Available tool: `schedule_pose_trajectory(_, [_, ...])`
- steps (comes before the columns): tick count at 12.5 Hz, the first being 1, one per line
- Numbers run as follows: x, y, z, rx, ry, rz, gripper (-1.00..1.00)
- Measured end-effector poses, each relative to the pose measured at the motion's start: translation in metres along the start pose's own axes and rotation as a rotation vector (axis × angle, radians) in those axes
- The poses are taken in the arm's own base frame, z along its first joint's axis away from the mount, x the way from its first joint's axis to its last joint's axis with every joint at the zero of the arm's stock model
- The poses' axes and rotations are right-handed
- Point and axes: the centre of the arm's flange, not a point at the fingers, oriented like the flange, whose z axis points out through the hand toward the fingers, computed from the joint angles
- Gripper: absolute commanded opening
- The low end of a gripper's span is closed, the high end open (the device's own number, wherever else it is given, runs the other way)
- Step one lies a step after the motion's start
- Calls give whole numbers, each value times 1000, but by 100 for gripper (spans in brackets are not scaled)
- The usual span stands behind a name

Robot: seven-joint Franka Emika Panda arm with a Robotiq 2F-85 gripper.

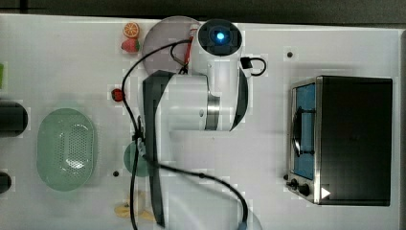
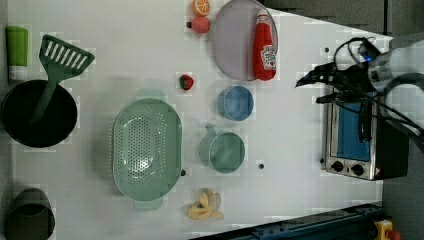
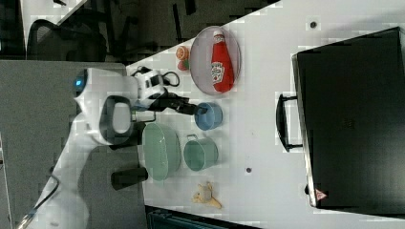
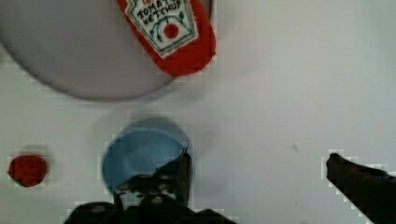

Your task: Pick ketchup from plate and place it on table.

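The ketchup [image 2: 264,47] is a red squeeze bottle with a white label. It lies on its side on the pale grey-lilac plate [image 2: 232,40] at the edge of the white table [image 2: 125,45]. The right view has the ketchup [image 3: 221,62] on the plate [image 3: 200,62] too. My gripper [image 4: 261,163] hangs open above the table, empty, one finger [image 4: 180,168] over the blue bowl [image 4: 140,154]. The bottle's base [image 4: 173,32] lies just ahead of it. In the left view the gripper [image 2: 307,90] is right of the plate, apart from the bottle.
A toaster oven [image 1: 344,139] stands at the top view's right. A green basket [image 2: 146,147], a green cup [image 2: 225,151], a strawberry [image 2: 186,81], an orange slice [image 2: 201,6], a banana peel [image 2: 205,207] and a black pot holding a spatula [image 2: 37,112] lie around.
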Motion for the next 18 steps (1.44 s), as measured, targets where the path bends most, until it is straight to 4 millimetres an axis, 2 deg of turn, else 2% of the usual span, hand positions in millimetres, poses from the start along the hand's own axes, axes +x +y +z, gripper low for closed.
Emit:
schedule_pose_trajectory(2, [12,-5,24,15,24,-106,100])
schedule_pose_trajectory(8, [60,-32,69,15,45,-289,100])
schedule_pose_trajectory(12, [81,-43,110,15,28,-372,100])
schedule_pose_trajectory(15, [98,-56,136,40,76,-413,100])
schedule_pose_trajectory(18, [103,-61,156,45,122,-422,100])
